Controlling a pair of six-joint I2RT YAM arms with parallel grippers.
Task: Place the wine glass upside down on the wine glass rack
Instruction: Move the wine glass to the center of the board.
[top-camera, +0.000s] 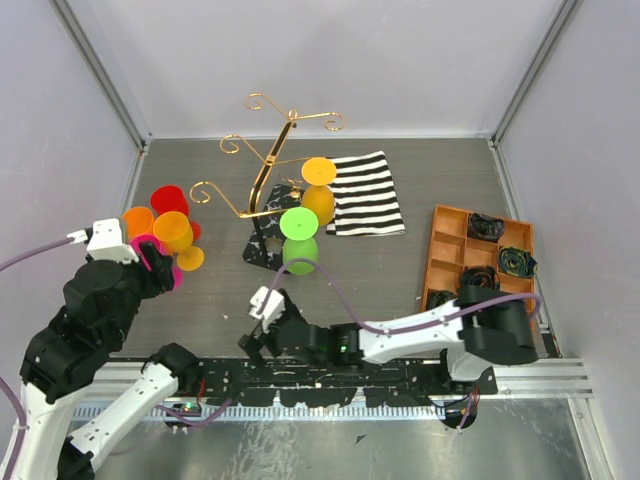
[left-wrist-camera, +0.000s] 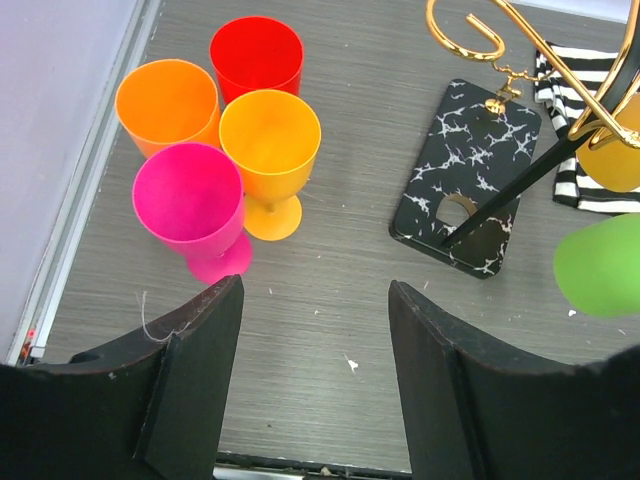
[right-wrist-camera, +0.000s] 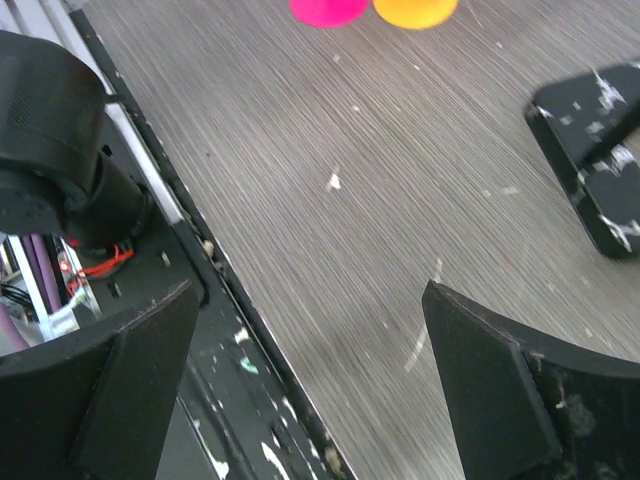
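Grey wood-grain table (top-camera: 420, 290), shut in by pale walls, is where the pink glass (left-wrist-camera: 190, 200) is found: upright, just ahead of the left gripper (left-wrist-camera: 315, 288) and nearest its left finger, not yet held. It is judged to be the glass to take. That gripper's jaws are spread, with nothing between them. Close against the pink glass, ahead and to the right, the yellow glass (left-wrist-camera: 270, 150) is stood, with the orange glass (left-wrist-camera: 167, 103) and red glass (left-wrist-camera: 256, 55) farther ahead. Whether the rims touch cannot be told. With the cluster so tight, a neighbour could be knocked over or the group shoved if a finger is pushed in beside the pink bowl. A slip is also likely should the tapered bowl be pinched off-centre. To the gripper's left little room is left before the wall (top-camera: 60, 150), so turning the glass over there could be cramped. Bare table lies open ahead and to the right, as far as the rack (left-wrist-camera: 450, 150). The rack is tall and thin, and the green glass (top-camera: 298, 240) and amber glass (top-camera: 319, 190) are already hung on it. A careless swing could unhook them or tip the stand. The right gripper (right-wrist-camera: 310, 290), fully spread and empty, is held low at the near edge, with the rack base ahead to its right.
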